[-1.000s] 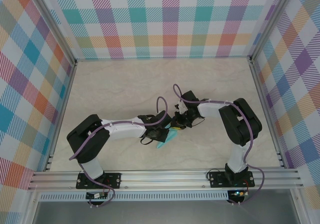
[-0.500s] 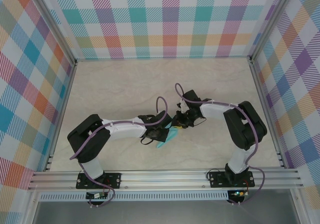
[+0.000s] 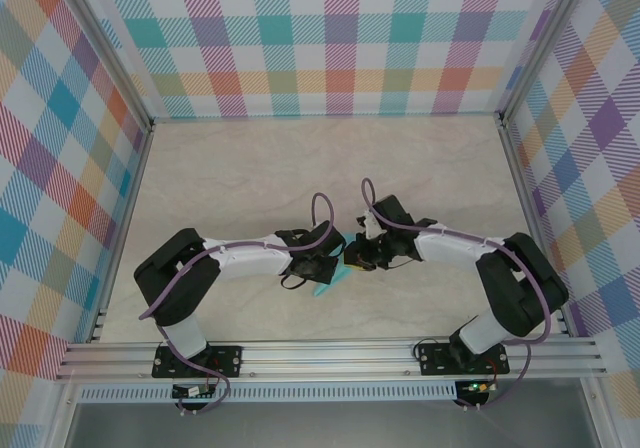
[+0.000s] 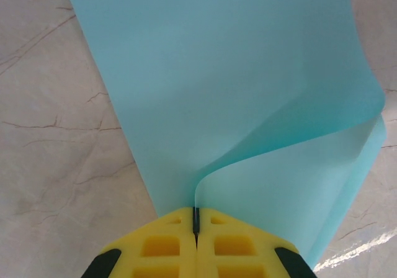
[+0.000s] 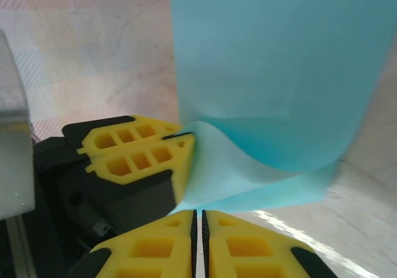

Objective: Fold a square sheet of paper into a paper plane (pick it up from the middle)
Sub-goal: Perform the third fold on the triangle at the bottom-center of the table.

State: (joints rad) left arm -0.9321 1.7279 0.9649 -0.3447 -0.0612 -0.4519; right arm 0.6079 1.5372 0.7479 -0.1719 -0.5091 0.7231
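At the centre of the overhead view the two arms meet nose to nose over the pale, marble-veined desk (image 3: pixel 230 178), and the square sheet of paper (image 3: pixel 326 282) shows as a teal sliver just below and between them. The left gripper (image 4: pixel 195 215) has its yellow jaws pressed together on the sheet's near edge. From that pinch the paper runs away toward the top of the left wrist frame, its long axis leaning slightly left. Its right side rolls over in a soft, uncreased loop that comes back down to the same pinch. The right gripper (image 5: pixel 198 216) faces that loop from the opposite side. Its jaws are slightly open at the bottom of the right wrist frame, with the lower edge of the curled layer touching or just above their tips. Whether any paper is caught between them I cannot tell. The left gripper's ribbed yellow fingers (image 5: pixel 136 147) sit at centre left there, holding the curl's corner. The paper is thin, smooth, matt and limp enough to bow under its own weight. The next move probably turns on that loose bend, and the right arm is nearer it.
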